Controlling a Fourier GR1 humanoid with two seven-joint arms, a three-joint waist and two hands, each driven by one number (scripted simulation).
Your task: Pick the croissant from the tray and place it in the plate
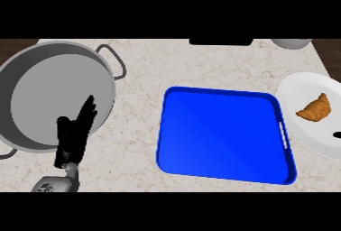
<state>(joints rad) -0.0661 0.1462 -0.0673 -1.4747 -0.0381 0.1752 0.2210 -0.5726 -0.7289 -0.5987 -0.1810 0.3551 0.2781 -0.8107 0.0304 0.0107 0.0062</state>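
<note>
— Where did the croissant [314,109] lie?

— On the white plate [307,127] at the right edge of the worktop [200,67], just beside the blue tray [223,135], which held nothing.

— And the hands?

— The left hand [75,135] stood well apart from it, at the near left, fingers straight and released, showing over the rim of a grey pan [53,97]. Of the right hand only a black tip [337,134] showed at the right edge, on the plate near the croissant; whether it was released or clenched I could not tell.

— Which way did the croissant point?

— Its long axis ran from near left to far right, one pointed end toward the far side.

— How did it look?

— Golden brown, curved, ridged.
</note>
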